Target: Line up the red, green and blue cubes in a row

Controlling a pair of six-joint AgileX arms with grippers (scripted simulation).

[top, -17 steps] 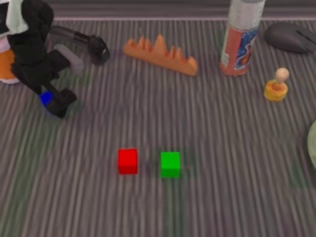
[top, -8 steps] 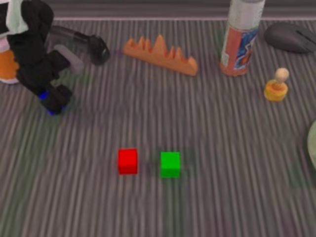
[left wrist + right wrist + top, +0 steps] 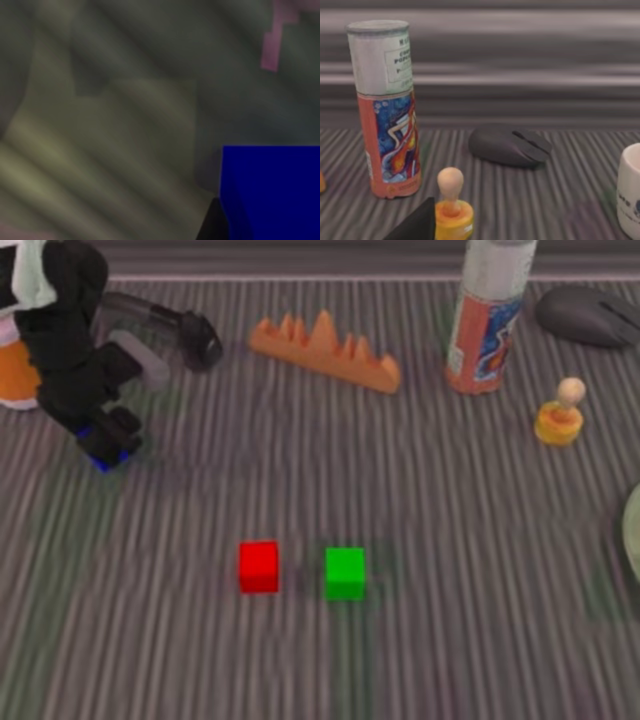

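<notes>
The left gripper [image 3: 108,445], jaws closed around the blue cube [image 3: 100,462], holds it for placing beside the red cube [image 3: 258,566] and green cube [image 3: 345,572]

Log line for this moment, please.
left gripper: shut on blue cube, top view's left | red cube, green cube: side by side, centre | right arm: unseen

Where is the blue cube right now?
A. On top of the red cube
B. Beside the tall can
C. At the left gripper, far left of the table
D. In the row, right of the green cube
C: the blue cube shows only as blue slivers under the left gripper at the table's far left, well apart from the red cube and green cube.
</notes>
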